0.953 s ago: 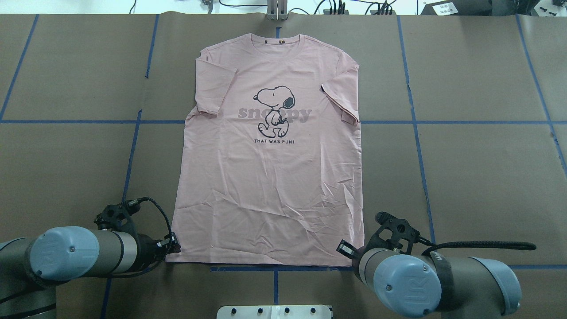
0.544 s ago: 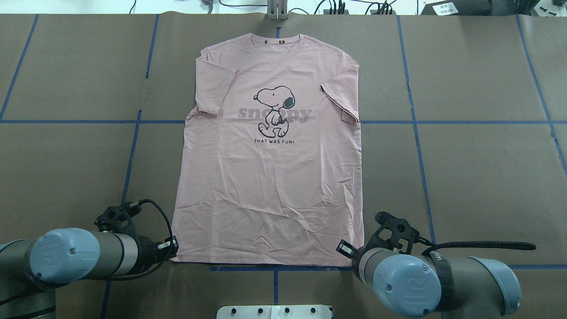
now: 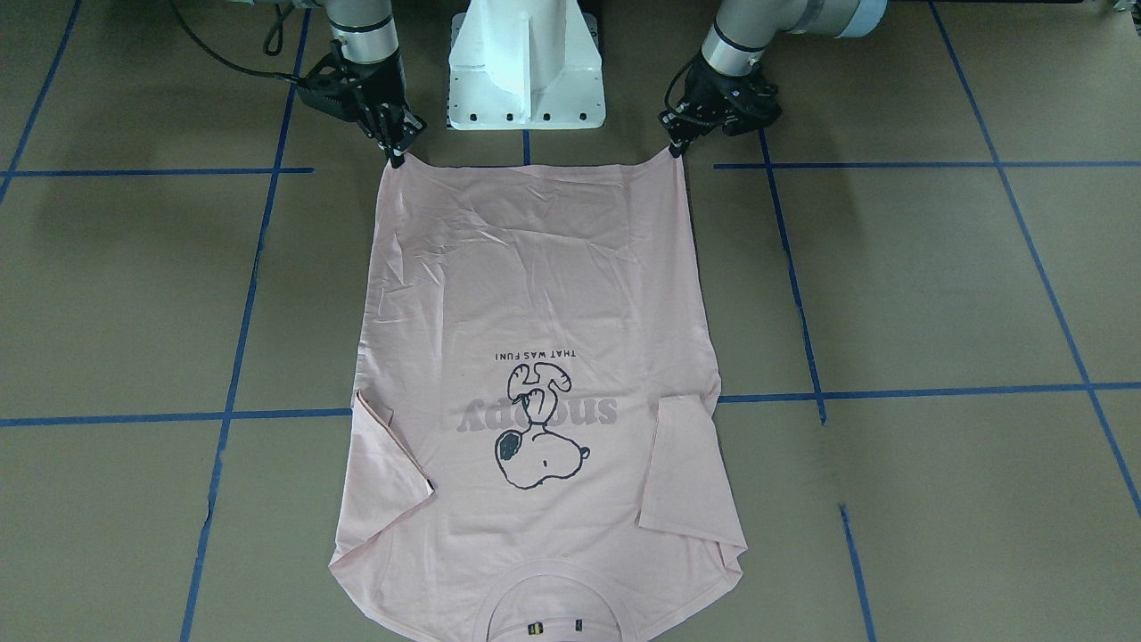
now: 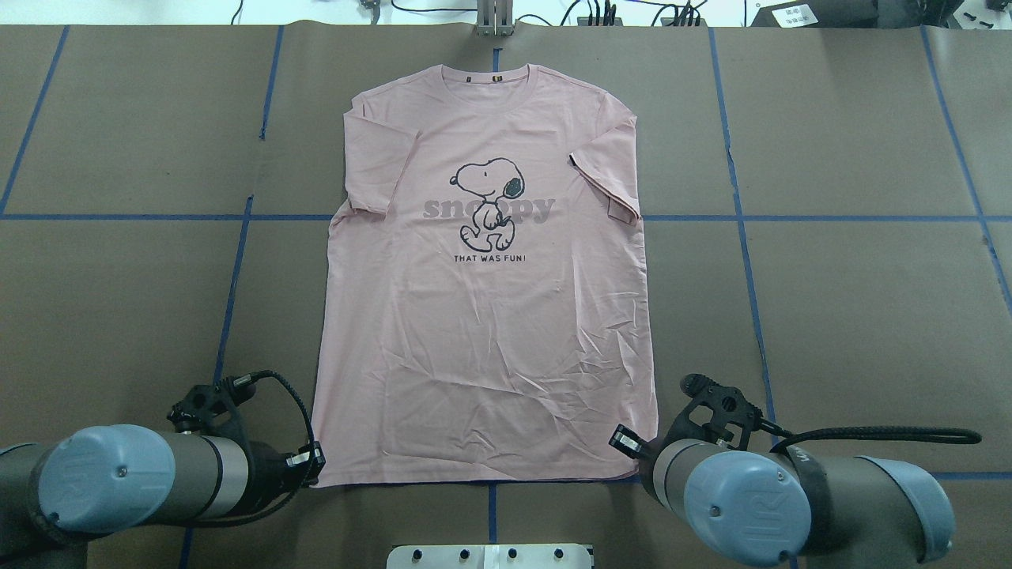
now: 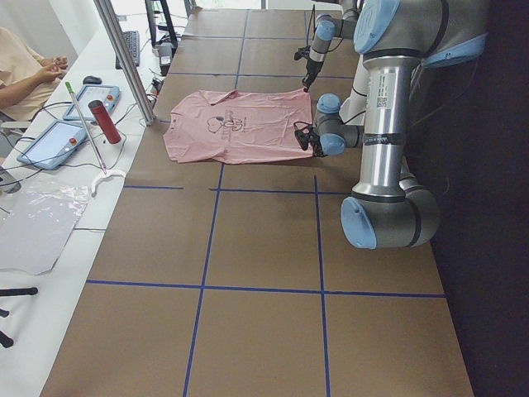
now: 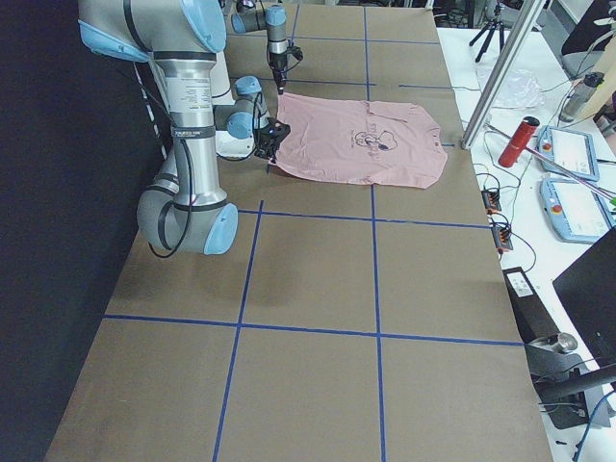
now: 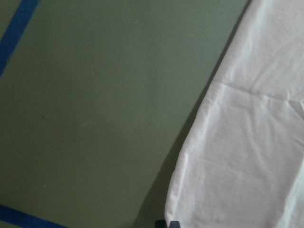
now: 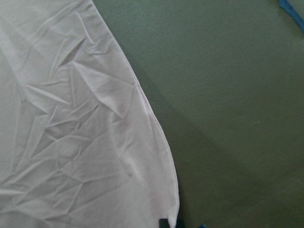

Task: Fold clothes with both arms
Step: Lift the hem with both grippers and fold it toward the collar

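**Item:** pale pink T-shirt (image 4: pixel 482 332), print side up, flat on the brown tabletop (image 4: pixel 854 316), collar far from the robot, sleeves lying in over the body, lower half creased.
**Change:** the garment had slid slightly toward the robot, its hem covering the blue tape line (image 4: pixel 972 476).
**Grip:** left end effector (image 3: pixel 675 150) and right end effector (image 3: pixel 395 159) were each pinched closed on a hem corner.
**Reading:** both grips looked secure, and the hem seemed ready to lift.

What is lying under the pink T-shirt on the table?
The T-shirt lies spread, print up, on the brown table cover. Blue tape lines run up to its edges and vanish beneath it. Anything else under it is hidden by the fabric.
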{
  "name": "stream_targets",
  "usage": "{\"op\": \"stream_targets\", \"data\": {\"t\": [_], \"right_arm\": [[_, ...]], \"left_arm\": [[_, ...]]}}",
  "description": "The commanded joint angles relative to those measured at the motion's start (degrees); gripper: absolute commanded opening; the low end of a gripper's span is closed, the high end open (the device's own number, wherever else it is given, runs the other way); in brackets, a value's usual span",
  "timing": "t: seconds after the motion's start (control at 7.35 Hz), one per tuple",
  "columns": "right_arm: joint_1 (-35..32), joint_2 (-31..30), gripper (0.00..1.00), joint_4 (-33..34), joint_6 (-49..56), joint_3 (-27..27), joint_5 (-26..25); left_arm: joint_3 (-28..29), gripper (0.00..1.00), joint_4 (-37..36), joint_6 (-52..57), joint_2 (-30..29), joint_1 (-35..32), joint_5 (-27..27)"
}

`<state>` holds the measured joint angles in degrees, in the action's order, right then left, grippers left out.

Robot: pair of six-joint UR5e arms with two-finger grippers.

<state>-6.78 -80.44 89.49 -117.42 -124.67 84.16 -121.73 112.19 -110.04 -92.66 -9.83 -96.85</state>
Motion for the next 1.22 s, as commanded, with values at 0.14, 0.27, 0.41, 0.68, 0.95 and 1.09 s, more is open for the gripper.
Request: {"op": "stream_targets", "data": {"t": [0.14,0.27,0.41,0.68,0.95,1.09], "right_arm": [[2.82,-11.14,0.0,0.07,-0.17,-14.08,1.09],[0.82,-9.14,0.0,0.07,0.18,-13.59,1.18],[-3.81,-4.25,0.0,0.07,2.18,-9.58,1.1],[-14.01,8.93,0.0,0.25,8.93,2.35,1.18],[-23.32,14.32,0.0,-0.36,19.91,11.95,4.77],[-26.85,17.74,0.0,-0.54,23.7,17.74,6.96]], "left_arm": [[-8.41,0.0,-8.97,-9.74,-0.77,6.22,-0.44],[-9.05,0.0,-14.93,-7.84,-4.77,5.71,-2.88],[-7.84,0.0,-18.29,-5.22,-10.21,1.26,-2.91],[-2.48,0.0,-18.33,2.07,-14.73,-7.09,-2.38],[2.79,0.0,-17.89,10.22,-17.63,-15.0,-1.33],[5.77,0.0,-17.54,13.67,-18.08,-17.3,0.68]]}}
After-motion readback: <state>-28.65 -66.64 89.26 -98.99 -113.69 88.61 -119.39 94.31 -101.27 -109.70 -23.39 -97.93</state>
